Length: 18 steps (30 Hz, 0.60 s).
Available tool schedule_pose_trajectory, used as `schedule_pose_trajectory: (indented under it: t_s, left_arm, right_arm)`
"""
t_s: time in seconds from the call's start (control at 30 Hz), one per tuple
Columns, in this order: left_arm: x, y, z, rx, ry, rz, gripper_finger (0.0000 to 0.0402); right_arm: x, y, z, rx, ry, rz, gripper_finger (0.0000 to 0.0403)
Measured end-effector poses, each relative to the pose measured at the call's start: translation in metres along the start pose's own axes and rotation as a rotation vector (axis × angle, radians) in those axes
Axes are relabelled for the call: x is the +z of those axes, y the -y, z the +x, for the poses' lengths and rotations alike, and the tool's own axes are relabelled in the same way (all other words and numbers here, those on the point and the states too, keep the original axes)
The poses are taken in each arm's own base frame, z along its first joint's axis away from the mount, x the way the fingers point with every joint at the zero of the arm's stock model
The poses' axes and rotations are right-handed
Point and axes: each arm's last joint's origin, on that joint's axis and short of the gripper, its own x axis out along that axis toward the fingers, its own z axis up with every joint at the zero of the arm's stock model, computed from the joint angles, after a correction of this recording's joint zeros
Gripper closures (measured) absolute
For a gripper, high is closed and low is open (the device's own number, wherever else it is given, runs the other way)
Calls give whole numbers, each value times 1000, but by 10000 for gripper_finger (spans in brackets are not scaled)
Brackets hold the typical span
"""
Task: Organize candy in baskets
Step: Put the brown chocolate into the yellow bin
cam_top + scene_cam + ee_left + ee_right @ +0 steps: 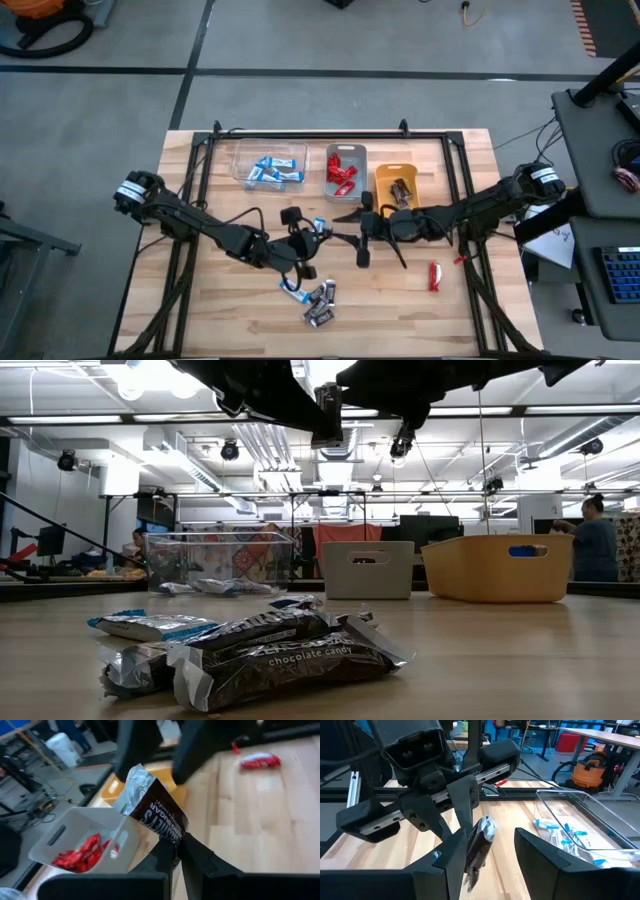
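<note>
Progress looks about midway, and sweeping across the counter [220,310] from the left: the clear basket [270,164] already holds several blue-and-white bars [277,172]. Next along, the grey-blue basket [346,170] has its heap of red wrappers [341,176], and the orange-yellow basket [397,187] shows at least one dark bar [402,192] inside. So all three kinds have a home started.

Centre stage now: the left gripper [176,841], pressed together, pinches a dark brown and silver bar [150,807] by one end, holding it up in the air above the middle of the counter. Facing it, the right gripper [490,845] stands spread with its fingers either side of that same bar, not clamped on it yet. It looks like a handover, with the bar presumably headed for the orange-yellow basket.

Still to sort: near the front edge, a cluster of dark bars [320,303] with one blue-and-white piece [292,288] beside them, and another blue-and-white piece [320,226] just by the left gripper. Over on the right, a lone red wrapper [435,275] lies on the bare wood, well apart from its basket. A handful of pieces remain, then.
</note>
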Motion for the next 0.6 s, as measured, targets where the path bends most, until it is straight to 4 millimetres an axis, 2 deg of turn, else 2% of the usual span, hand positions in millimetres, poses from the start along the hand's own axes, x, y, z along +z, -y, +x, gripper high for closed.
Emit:
schedule_pose_trajectory:
  t_s: [0.33,0.6]
  left_arm:
    - [10,-2,1,28,75,11,400]
    - [11,-2,3,30,91,-3,400]
  right_arm:
    - [-2,0,1,5,-7,5,251]
    - [0,-1,2,80,-4,7,307]
